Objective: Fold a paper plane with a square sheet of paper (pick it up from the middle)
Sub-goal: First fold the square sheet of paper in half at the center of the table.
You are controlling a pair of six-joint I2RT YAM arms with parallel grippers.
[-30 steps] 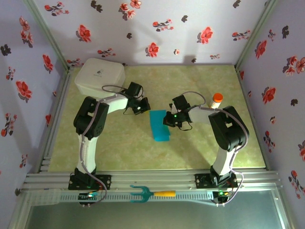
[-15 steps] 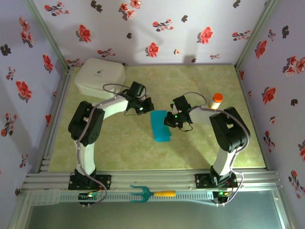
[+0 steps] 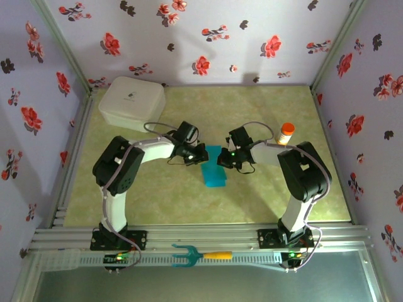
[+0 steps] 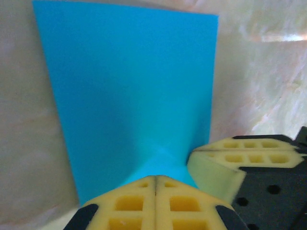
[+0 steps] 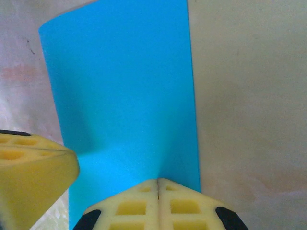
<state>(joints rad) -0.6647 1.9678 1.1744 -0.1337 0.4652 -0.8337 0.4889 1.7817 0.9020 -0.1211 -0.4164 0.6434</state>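
- My left gripper (image 4: 156, 187): yellow pads pressed together over one end of the square sheet of paper (image 4: 129, 91). The paper lies flat beneath the pad tips.
- My right gripper (image 5: 158, 189): pads likewise together, over the same end of the sheet, which lies flat beneath them.
- Top view: both grippers face each other across the far end of the sheet, near the middle of the green table (image 3: 157, 201). The sheet is teal-blue and appears longer than wide, with its near end lying flat.
- Left wrist view: one right-hand pad sits just beside my left pads.
- Surroundings: a white box (image 3: 132, 102) stands in the far left corner. An orange-and-white bottle (image 3: 286, 132) stands beside my right arm. A teal fork-shaped tool (image 3: 189, 255) lies on the near rail (image 3: 340, 234).
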